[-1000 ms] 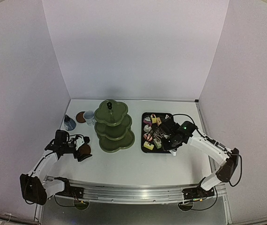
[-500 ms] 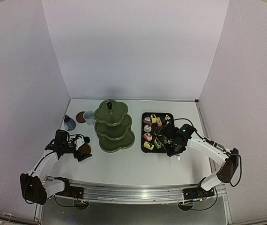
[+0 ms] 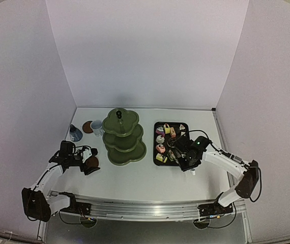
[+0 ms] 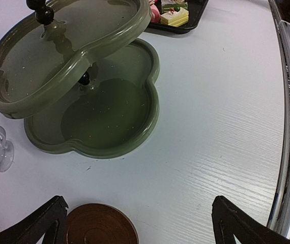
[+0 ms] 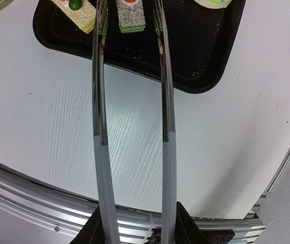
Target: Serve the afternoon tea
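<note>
The right hand [image 3: 186, 158] is clamped on a pair of tongs [image 5: 100, 101], whose two arms stand apart over the near edge of the tray [image 5: 196, 56], straddling one cake [image 5: 130, 15], probably ready to pinch it for carrying to the stand [image 3: 123, 137]. All three tiers of the stand are bare, so every cake is on the tray: three show close up, and overhead there seem to be about ten, too small to count surely. The left hand [image 4: 140, 218] hangs fully spread above one coaster [image 4: 98, 224] on the tabletop [image 4: 211, 127]. The second coaster [image 3: 87, 126], one mug [image 3: 96, 125] and one pot [image 3: 75, 133] sit at the back left.
</note>
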Tool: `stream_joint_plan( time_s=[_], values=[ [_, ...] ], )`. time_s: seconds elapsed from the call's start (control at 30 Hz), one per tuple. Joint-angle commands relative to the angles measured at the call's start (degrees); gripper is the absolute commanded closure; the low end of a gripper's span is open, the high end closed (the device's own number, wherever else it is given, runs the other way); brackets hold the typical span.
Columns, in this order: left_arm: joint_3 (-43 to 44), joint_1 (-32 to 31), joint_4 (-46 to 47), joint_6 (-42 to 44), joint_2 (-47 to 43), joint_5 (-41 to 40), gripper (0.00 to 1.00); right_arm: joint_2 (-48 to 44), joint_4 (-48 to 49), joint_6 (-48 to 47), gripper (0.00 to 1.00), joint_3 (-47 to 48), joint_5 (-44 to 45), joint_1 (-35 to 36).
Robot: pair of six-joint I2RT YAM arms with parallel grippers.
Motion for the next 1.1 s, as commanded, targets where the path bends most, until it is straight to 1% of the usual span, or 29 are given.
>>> stream_joint_plan(
  time_s=[0.0, 0.17, 0.23, 0.3, 0.37, 0.47, 0.57, 0.63, 0.73, 0.9, 1.0, 1.07],
  values=[
    [0.79, -0.28, 0.2, 0.95, 0.16, 0.73, 0.0, 1.78, 2.36, -1.18, 0.64, -0.02, 0.7, 0.42],
    [0.87, -0.29, -0.06, 0.99, 0.01, 0.6, 0.0, 3.86, 2.91, -1.73, 0.65, 0.39, 1.07, 0.37],
    [0.71, -0.27, -0.01, 0.97, -0.04, 0.59, 0.0, 4.1, 3.14, -1.94, 0.67, 0.33, 1.21, 0.41],
    [0.64, -0.24, -0.01, 0.91, -0.1, 0.66, 0.0, 4.24, 3.27, -2.0, 0.72, 0.35, 1.16, 0.35],
    [0.56, -0.26, -0.01, 0.9, -0.25, 0.57, 0.0, 3.99, 3.23, -2.0, 0.83, 0.48, 1.23, 0.36],
    [0.44, -0.28, 0.05, 0.91, -0.32, 0.43, 0.0, 2.85, 3.12, -1.72, 0.94, 0.52, 1.28, 0.41],
    [0.31, -0.25, 0.08, 0.9, -0.31, 0.46, 0.0, 1.11, 2.75, -1.46, 0.98, 0.52, 1.19, 0.36],
    [0.28, -0.28, 0.16, 0.9, -0.38, 0.41, 0.0, -0.21, 1.84, -1.45, 1.0, 1.0, 1.19, 0.35],
    [0.29, -0.28, 0.7, 0.36, -0.28, 0.31, 0.0, -2.28, -0.13, -1.77, 1.0, 2.51, 1.77, 0.44],
    [0.06, -0.28, 4.67, -4.36, -0.16, 0.11, 0.0, -5.56, -1.28, -2.94, 1.0, 5.41, 3.08, 0.43],
    [-0.39, -0.27, 6.8, -5.95, -0.28, 0.49, 0.0, -4.95, -1.12, -3.88, 1.0, 8.22, 2.39, 0.39],
    [-0.63, -0.25, 7.81, -6.68, -0.26, 0.68, 0.0, -2.88, -0.11, -4.66, 1.0, 10.17, 0.78, 0.51]
  ],
)
